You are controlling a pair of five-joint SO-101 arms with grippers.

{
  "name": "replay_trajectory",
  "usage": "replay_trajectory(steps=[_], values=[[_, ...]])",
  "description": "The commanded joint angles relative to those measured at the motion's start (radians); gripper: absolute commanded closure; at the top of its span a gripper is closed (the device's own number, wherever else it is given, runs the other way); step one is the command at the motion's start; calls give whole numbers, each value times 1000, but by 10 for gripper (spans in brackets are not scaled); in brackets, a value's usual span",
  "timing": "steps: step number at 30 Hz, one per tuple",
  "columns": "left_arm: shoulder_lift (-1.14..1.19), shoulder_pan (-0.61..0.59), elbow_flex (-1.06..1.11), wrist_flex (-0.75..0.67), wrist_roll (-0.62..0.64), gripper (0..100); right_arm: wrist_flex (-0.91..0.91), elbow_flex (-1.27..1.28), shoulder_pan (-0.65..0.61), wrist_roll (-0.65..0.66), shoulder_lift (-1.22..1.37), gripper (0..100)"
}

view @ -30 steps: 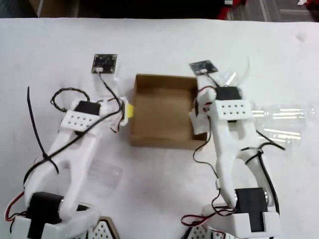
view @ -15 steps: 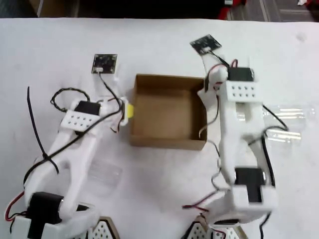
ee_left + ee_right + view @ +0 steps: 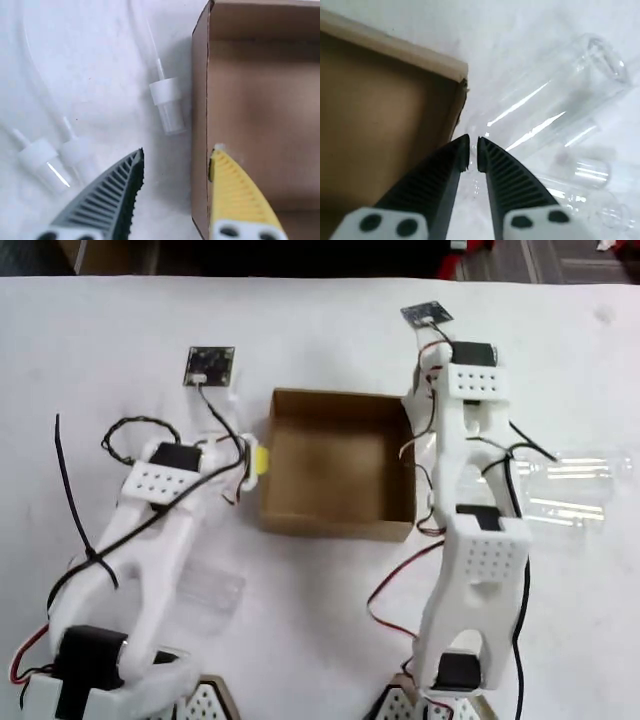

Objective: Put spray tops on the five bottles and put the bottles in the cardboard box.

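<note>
One arm, the right arm (image 3: 470, 540), has been swung forward over the counter (image 3: 320, 320) along the cardboard box (image 3: 335, 465); no bottle is yet capped or boxed. The right claw (image 3: 472, 145) is pressed together, empty, at the box's corner, with bottles (image 3: 545, 100) just beside. The left claw (image 3: 179, 152) is spread astride the box wall, spray tops (image 3: 167, 102) near on open counter

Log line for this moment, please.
cardboard box: empty | left gripper: open over its wall | right gripper: shut, empty, beside bottles

text: none legible | brands, labels: none | numbers: 0 | cardboard box (image 3: 335, 465): plain, no print
</note>
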Motion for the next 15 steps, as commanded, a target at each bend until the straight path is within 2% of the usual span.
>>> replay_trajectory(steps=[1, 6, 10, 13, 15], values=[[-8, 12, -8, -18, 5, 804, 71, -135, -56, -9, 24, 982], [-8, 7, -8, -18, 5, 804, 87, -253, -82, -8, 54, 982], [-8, 7, -8, -18, 5, 804, 119, -301, -35, 21, 47, 981], [-8, 7, -8, -18, 5, 804, 197, -348, 10, 172, 28, 981], [-8, 7, -8, -18, 5, 804, 245, -350, 27, 361, 25, 981]])
